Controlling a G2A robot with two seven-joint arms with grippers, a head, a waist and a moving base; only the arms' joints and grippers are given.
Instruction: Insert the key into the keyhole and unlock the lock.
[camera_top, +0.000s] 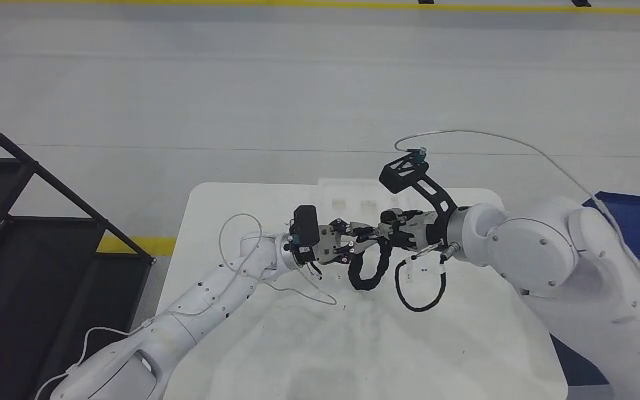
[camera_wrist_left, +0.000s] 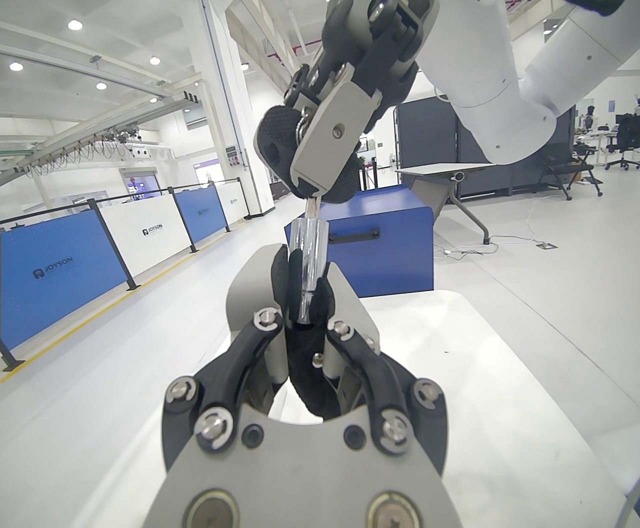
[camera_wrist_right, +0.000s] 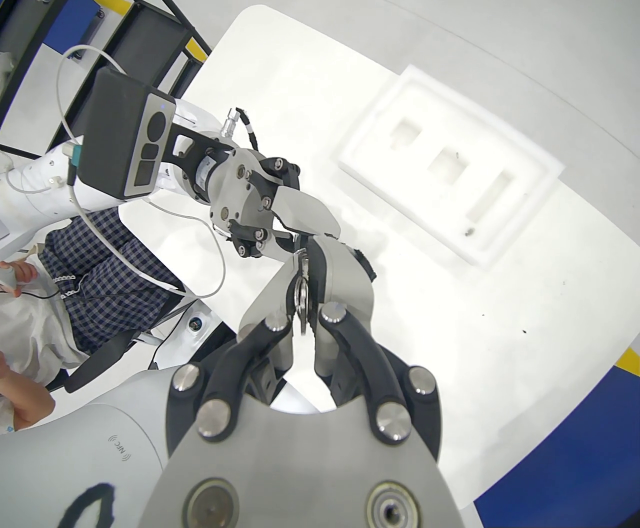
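Right gripper (camera_wrist_left: 316, 194) clamped the key (camera_wrist_left: 313, 206), tip meeting the end of the chrome padlock (camera_wrist_left: 310, 255) pinched in the left gripper (camera_wrist_left: 306, 297), both above the table (camera_wrist_left: 500, 400). Insertion step, I judged; next called for a straight push, then a twist.

Hard to call how far the key (camera_wrist_left: 313, 206) actually sits in the lock (camera_wrist_left: 309, 250). The lock's lower half is buried between the left gripper (camera_wrist_left: 306, 295) pads, and the key is mostly swallowed by the right gripper (camera_wrist_left: 322, 192), with just a sliver of blade poking out. In the top view the lock's black loop shows, but the key is too small to make out.
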